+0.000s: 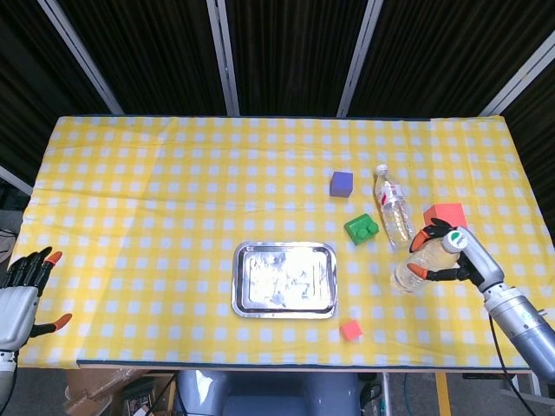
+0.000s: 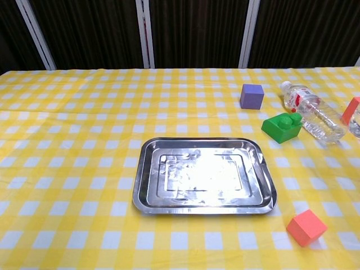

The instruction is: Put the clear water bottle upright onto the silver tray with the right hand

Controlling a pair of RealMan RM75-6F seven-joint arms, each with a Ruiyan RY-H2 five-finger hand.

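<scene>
Biggest worry from here: the right hand [image 1: 447, 251] has its fingers wrapped around the clear water bottle [image 1: 419, 263] way over at the right of the frame in the head view, well apart from the silver tray [image 1: 284, 279], which sits empty at lower centre. It has to cross past the green block [image 1: 362, 228] and the small red cube [image 1: 350, 329], and if it comes in low it could clip the tray's raised rim and tip the bottle. The grip looks to be up near the cap end, so the bottle could swing or slide too. Its long axis looks tilted in frame, cap toward the upper right, base toward the lower left; hard to say how near vertical it really is. Don't mix it up with the second bottle [image 1: 393, 206] lying flat near it. Left hand [image 1: 19, 290] is at the lower left edge, fingers spread, holding nothing.
</scene>
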